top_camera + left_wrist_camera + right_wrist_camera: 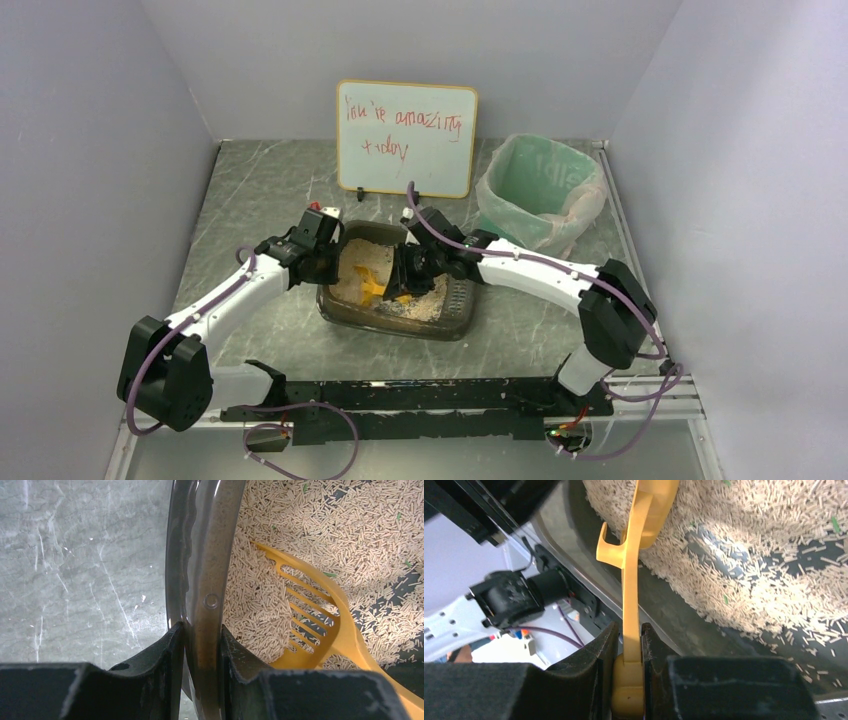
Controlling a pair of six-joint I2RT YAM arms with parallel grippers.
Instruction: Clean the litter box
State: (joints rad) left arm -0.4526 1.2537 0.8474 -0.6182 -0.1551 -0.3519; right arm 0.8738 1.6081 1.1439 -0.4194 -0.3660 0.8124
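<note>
Marbled table [260, 190]; pelleted smoky litter box [400, 328]

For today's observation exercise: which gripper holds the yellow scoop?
The right gripper, shut on the yellow scoop by its handle; the left gripper pinches the litter box rim.

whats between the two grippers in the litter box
The slotted head of the yellow scoop, in tan litter. The left wrist view shows it inside the litter box rim clamped by the left gripper; the right gripper holds its handle.
</note>
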